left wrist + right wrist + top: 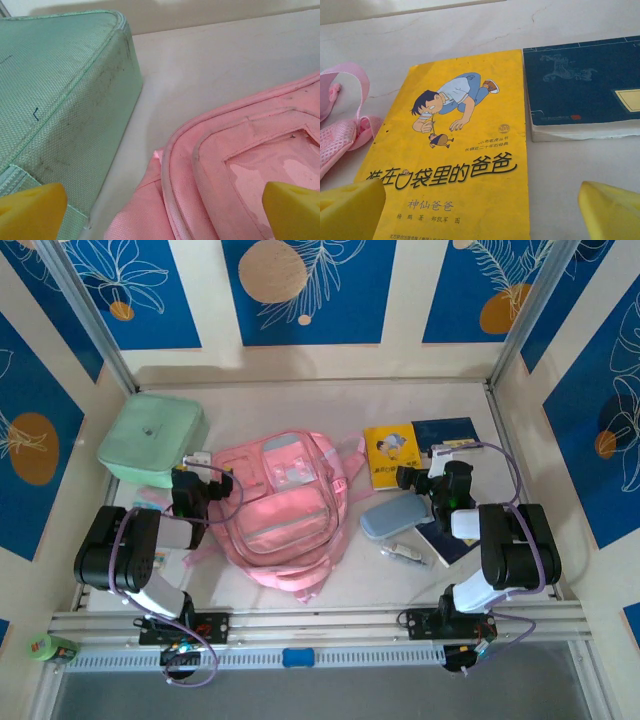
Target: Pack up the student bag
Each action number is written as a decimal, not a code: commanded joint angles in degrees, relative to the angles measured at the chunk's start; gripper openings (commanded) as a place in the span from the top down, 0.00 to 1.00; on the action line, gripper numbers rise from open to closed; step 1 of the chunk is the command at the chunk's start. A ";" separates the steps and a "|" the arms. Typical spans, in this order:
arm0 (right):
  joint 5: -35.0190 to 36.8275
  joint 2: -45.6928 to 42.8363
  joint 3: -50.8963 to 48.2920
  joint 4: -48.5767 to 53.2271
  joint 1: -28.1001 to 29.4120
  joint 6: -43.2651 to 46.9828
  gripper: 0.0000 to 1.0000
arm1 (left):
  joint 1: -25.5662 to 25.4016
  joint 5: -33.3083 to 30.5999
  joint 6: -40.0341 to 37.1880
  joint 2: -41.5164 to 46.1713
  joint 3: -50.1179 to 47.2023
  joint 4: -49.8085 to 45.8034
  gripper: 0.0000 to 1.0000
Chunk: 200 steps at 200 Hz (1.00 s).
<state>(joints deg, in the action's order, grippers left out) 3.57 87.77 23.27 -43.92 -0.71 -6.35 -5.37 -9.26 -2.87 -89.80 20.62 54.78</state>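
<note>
The student bag point(285, 505) is a soft pink backpack lying flat mid-table, front pockets up. In the left wrist view its piped edge and translucent pocket point(240, 165) sit at lower right. My left gripper point(200, 466) hovers at the bag's upper-left corner, between it and a mint-green box. Its yellow fingertips point(31, 210) stand wide apart, open and holding nothing point(162, 220). My right gripper point(442, 454) is open above the near end of a yellow book point(455, 150), with nothing between its pads point(482, 215).
The mint-green lidded box point(152, 435) stands at the back left. A dark blue book point(580, 85) lies right of the yellow one. A grey-blue pencil case point(395, 515), pens point(405, 553) and another dark book point(445, 540) lie near the right arm. Walls enclose three sides.
</note>
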 commanded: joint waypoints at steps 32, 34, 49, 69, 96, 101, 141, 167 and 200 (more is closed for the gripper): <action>-0.94 -0.57 1.01 -1.43 0.44 0.95 0.01 | 0.07 -0.64 0.85 -0.03 0.20 0.56 0.01; -0.94 -0.58 0.95 -1.50 0.44 0.98 0.01 | 0.09 -0.67 0.85 0.00 0.21 0.58 0.01; -0.94 -0.58 1.04 -1.43 0.40 0.98 0.01 | 0.02 -0.63 0.85 -0.02 0.20 0.54 0.01; -0.93 -0.54 1.01 -1.43 0.46 0.98 0.01 | 0.05 -0.68 0.85 0.01 0.20 0.59 0.00; -0.94 -0.57 0.99 -1.46 0.45 0.90 0.01 | 0.01 -0.67 0.85 0.02 0.21 0.59 0.01; -0.94 -0.50 1.00 -1.49 0.45 0.90 0.01 | 0.00 -0.68 0.85 0.02 0.21 0.60 0.00; -0.98 -0.53 0.99 -1.45 0.38 0.90 0.01 | 0.00 -0.68 0.81 0.01 0.21 0.65 0.00; -1.02 -0.58 0.92 -1.45 0.42 0.94 0.01 | -0.04 -0.57 0.79 0.06 0.14 0.73 0.01; 0.75 -0.87 0.66 -1.80 0.91 1.08 0.01 | -0.08 -0.55 0.75 0.47 -0.06 0.87 0.01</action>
<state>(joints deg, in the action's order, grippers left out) 3.60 87.77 23.27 -43.97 -0.56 -6.35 -5.37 -9.26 -2.87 -89.80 20.62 54.81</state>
